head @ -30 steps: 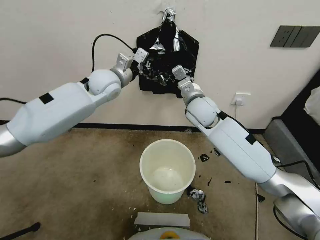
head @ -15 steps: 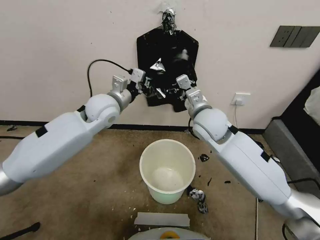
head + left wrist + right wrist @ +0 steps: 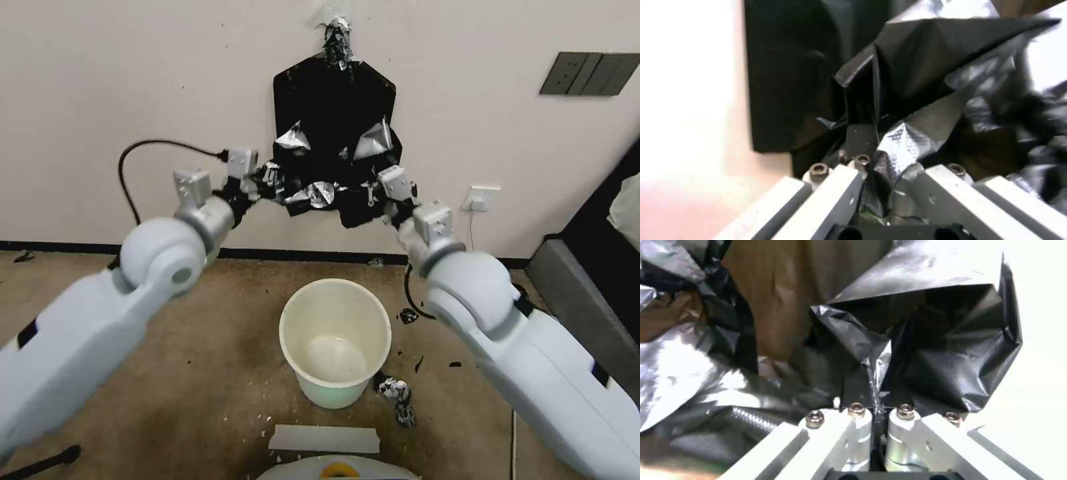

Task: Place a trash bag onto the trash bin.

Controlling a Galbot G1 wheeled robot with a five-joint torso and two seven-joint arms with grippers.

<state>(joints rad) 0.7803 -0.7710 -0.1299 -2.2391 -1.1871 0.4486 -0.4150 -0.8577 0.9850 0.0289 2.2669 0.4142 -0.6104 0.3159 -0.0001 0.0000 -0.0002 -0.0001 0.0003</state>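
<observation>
A crinkled glossy black trash bag (image 3: 330, 190) hangs stretched between my two grippers, in front of the wall and above the bin. My left gripper (image 3: 270, 181) is shut on its left edge; the left wrist view has the film (image 3: 916, 96) pinched between the fingers. My right gripper (image 3: 381, 200) is shut on the bag's right edge, and the right wrist view has the plastic (image 3: 947, 350) bunched at the closed fingertips. The cream-white trash bin (image 3: 335, 340) stands upright and open on the carpet, below and nearer to me than the bag.
A flat black bag pack (image 3: 333, 100) with a shredded top hangs on the wall behind the bag. Torn black scraps (image 3: 398, 392) lie on the carpet right of the bin. A white strip (image 3: 325, 439) lies in front of the bin. A grey and black bed or sofa stands at right.
Both grippers have come back from the wall pack and moved apart, pulling the bag out and spreading it wider between them.
</observation>
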